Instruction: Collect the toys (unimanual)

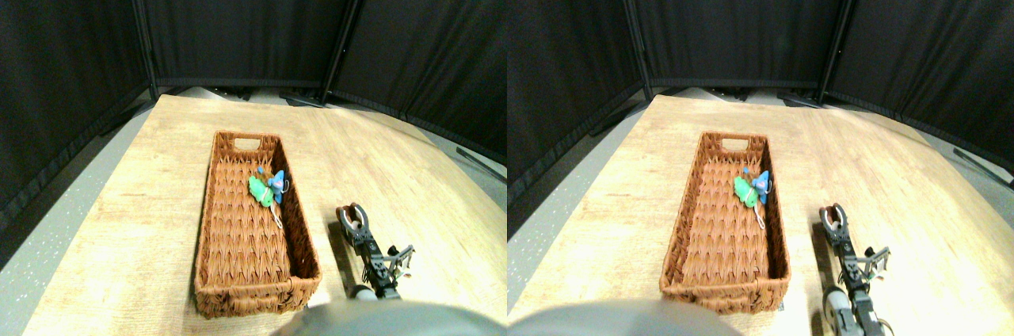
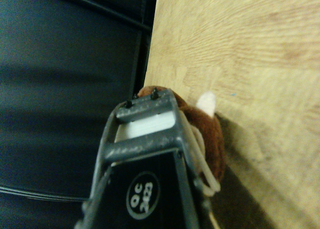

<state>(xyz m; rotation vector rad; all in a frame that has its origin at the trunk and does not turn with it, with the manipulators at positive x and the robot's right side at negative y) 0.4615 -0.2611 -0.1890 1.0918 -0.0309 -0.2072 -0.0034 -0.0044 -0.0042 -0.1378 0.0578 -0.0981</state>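
Seemingly, a brown-white plush toy, judged light, soft and squashable, is clamped mid-body in the right hand, lower right.

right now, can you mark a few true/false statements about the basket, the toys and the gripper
1. A green toy and a blue toy lie inside the basket. True.
2. The gripper is over the basket. False: it is over the table, to the basket's right.
3. A brown-white toy sits at the gripper's tip. True.
4. The two toys in the basket lie far apart. False: they touch.
5. The basket is tipped over. False: it sits flat, opening upward.
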